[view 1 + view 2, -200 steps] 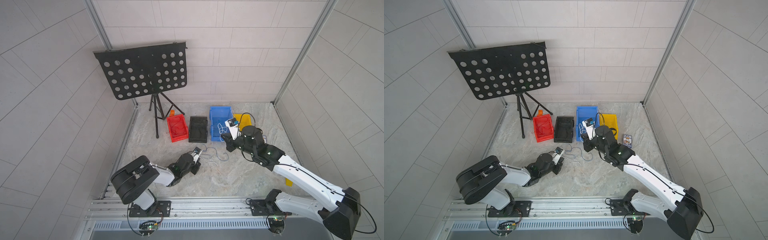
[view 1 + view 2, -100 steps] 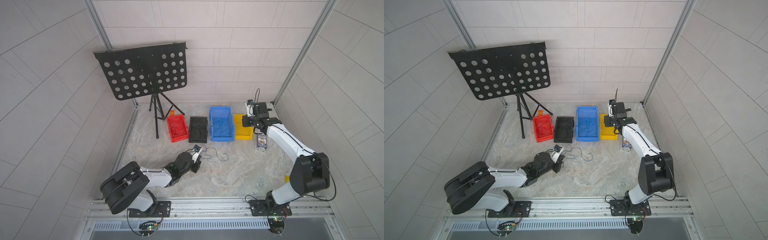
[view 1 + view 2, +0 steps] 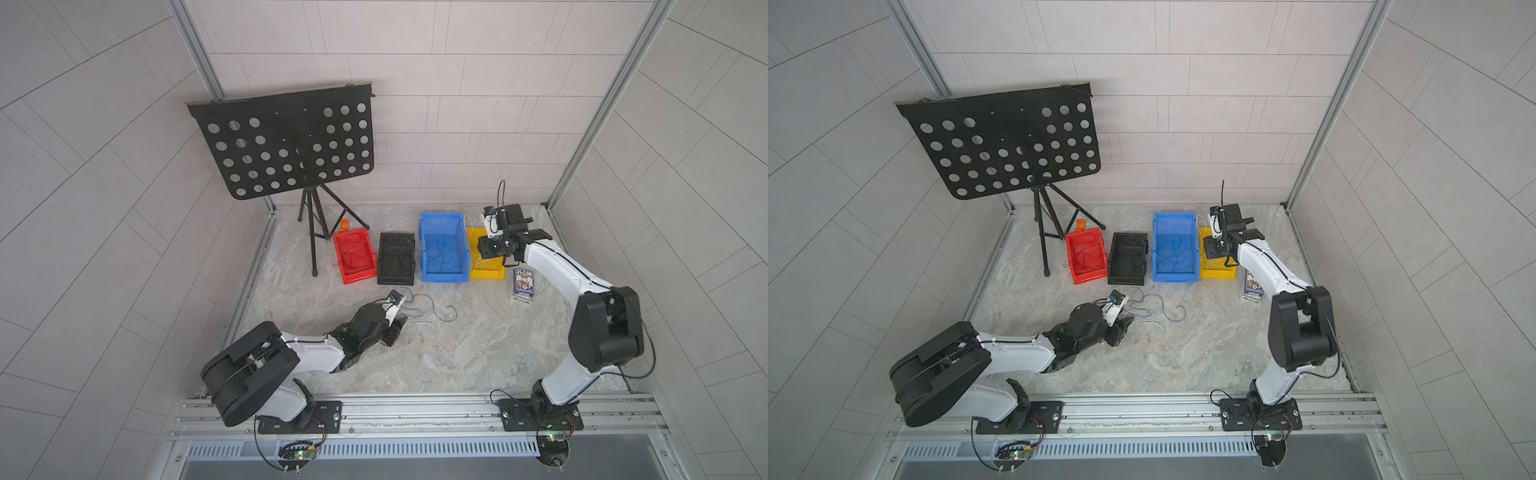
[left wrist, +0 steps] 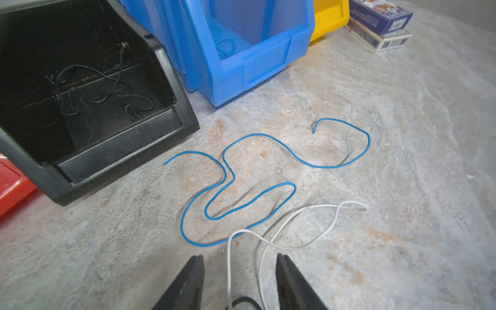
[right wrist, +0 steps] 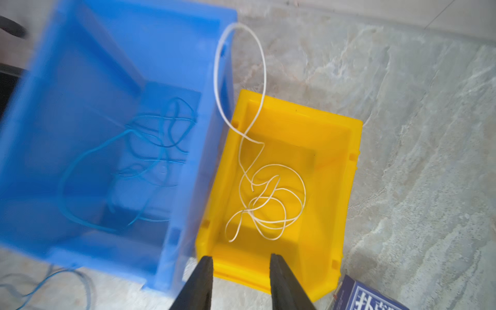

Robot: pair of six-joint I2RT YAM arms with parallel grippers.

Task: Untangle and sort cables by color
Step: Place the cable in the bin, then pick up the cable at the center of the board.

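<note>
Sorting looks nearly done. Far left of the blue bin (image 3: pixel 444 277), the red bin (image 3: pixel 358 279) holds red cables (image 3: pixel 353 255). Beside it, the black bin (image 3: pixel 395 281) holds black cables (image 4: pixel 107 94). On the tabletop (image 3: pixel 457 353) in front of the blue bin, one blue cable (image 4: pixel 257 134) and one white cable (image 4: pixel 228 268) are left, crossing. The left gripper (image 4: pixel 240 279) is spread astride the white one, not pinching it. Right of the blue bin, the right gripper (image 5: pixel 241 271) hangs spread and empty over the yellow bin (image 5: pixel 346 188). Its white cables (image 5: pixel 268 212) send one loop over the rim.

Pale tiled walls (image 3: pixel 457 83), marbled grey floor (image 3: pixel 478 353), black perforated music stand (image 3: pixel 291 120), metal corner posts (image 3: pixel 194 45)
</note>
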